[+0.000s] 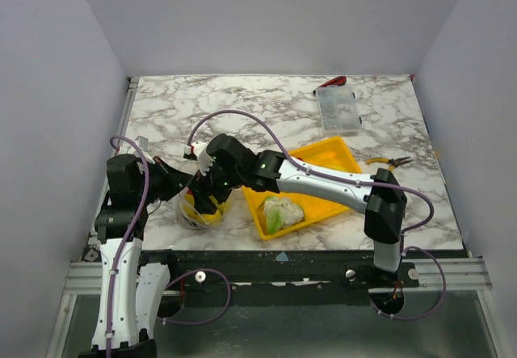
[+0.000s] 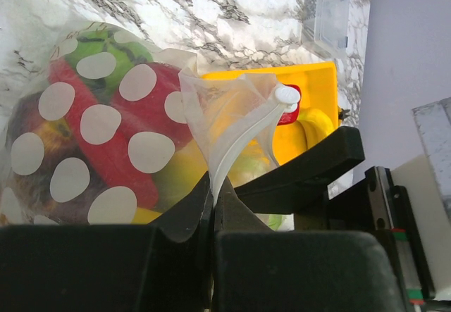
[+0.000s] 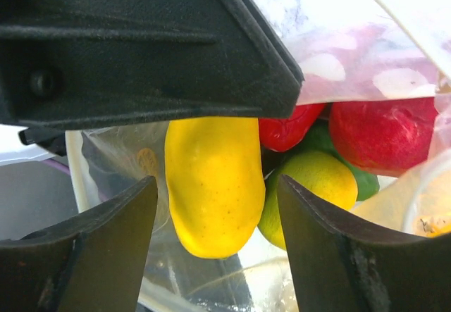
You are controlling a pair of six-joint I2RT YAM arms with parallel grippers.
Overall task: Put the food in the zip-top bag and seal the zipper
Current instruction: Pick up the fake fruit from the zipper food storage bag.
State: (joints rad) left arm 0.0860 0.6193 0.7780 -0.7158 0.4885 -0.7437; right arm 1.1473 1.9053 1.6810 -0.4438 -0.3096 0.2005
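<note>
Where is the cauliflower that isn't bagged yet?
On the marble table, find the yellow rectangular plastic tray. In its near-left corner lies the lumpy white toy cauliflower with green leaves; neighbouring pieces in the clear bag are smooth and brightly coloured.

The left arm (image 1: 119,229) is made of white links between bulky black joint housings, and a thin purple cable loops along it from behind the left gripper (image 2: 213,203) down towards the base. That gripper's fingers (image 2: 106,270) are matte black, blocky and flat-faced. The right arm (image 1: 323,186) is built the same way, with its purple cable arching up behind the right gripper (image 3: 215,206), whose dark fingers (image 3: 77,256) are broad, smooth-edged wedges.
</note>
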